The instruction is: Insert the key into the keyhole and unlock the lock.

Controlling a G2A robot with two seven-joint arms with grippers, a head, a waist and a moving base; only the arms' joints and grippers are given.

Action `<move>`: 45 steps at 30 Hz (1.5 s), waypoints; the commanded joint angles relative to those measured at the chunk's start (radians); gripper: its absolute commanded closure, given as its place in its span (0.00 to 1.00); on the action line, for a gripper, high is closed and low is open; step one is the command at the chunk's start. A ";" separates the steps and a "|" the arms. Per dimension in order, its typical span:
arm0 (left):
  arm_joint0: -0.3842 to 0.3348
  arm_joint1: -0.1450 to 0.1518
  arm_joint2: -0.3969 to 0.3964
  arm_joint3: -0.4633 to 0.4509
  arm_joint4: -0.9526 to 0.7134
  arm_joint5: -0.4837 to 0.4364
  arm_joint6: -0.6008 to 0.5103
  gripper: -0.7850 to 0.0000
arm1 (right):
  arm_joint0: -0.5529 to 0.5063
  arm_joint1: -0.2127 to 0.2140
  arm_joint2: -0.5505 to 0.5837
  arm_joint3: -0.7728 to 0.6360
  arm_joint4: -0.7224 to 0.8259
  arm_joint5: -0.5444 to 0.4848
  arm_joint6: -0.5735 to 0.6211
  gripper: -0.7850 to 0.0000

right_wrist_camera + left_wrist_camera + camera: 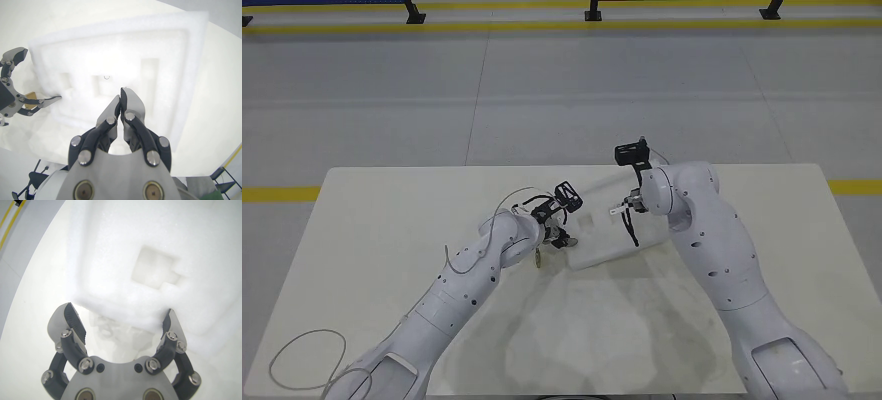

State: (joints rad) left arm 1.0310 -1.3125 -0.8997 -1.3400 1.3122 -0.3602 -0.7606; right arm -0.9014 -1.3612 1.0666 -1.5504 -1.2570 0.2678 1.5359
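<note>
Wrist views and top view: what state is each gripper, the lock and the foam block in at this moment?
Left gripper: open, fingers either side of the foam block's corner, gripping nothing.
Right gripper: shut above the foam block, the key held between its fingers.
Lock: brass, behind the left gripper; locked or unlocked cannot be told.
Foam block: lying flat, recesses facing up.
Ring: small, part of the key in the right gripper.
</note>
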 commanded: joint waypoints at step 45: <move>0.269 0.075 -0.360 -0.343 0.029 0.150 0.089 0.00 | -0.129 0.041 0.540 0.336 1.322 -0.161 -0.057 1.00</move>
State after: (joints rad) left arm 1.2844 -1.2398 -1.2436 -1.6709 1.3458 -0.2163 -0.6711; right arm -1.0236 -1.3212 1.6034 -1.2256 0.0354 0.1117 1.4758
